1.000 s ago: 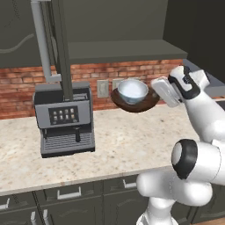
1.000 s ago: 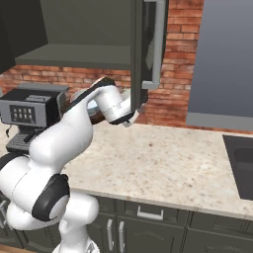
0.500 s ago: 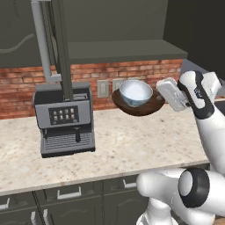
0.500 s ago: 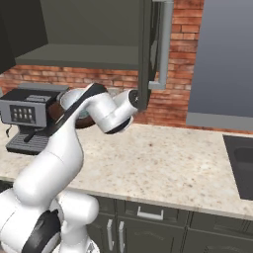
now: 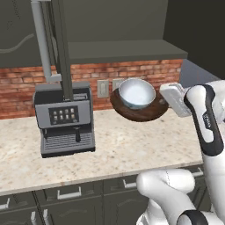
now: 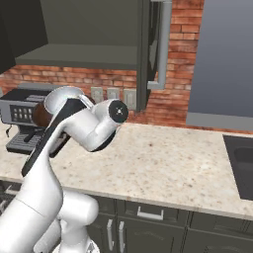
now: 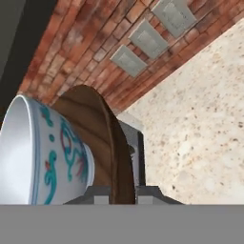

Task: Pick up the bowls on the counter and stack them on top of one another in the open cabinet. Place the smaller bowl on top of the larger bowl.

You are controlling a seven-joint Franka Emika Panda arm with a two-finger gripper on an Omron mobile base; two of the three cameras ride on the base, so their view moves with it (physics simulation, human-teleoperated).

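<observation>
- The larger bowl (image 5: 139, 110), dark brown wood grain, hangs in the air above the back of the counter (image 5: 123, 145) in the left base view, tilted toward the camera, with the smaller bowl (image 5: 136, 93) nested inside it. The gripper (image 5: 167, 102) pinches the brown bowl's right rim. The open cabinet (image 5: 125, 49) shelf sits above them; a coffee machine (image 5: 65, 118) stands at the worktop's back left.
- In the right base view, the arm covers most of the load; a brown sliver of the larger bowl (image 6: 40, 114) shows before the coffee machine (image 6: 20, 118).
- In the hand view, the jaws are pressed onto the brown rim (image 7: 116, 157), the pale bowl (image 7: 43, 152) with teal and red patterns lies left of it, and wall outlets (image 7: 147, 39) sit on the brick.
</observation>
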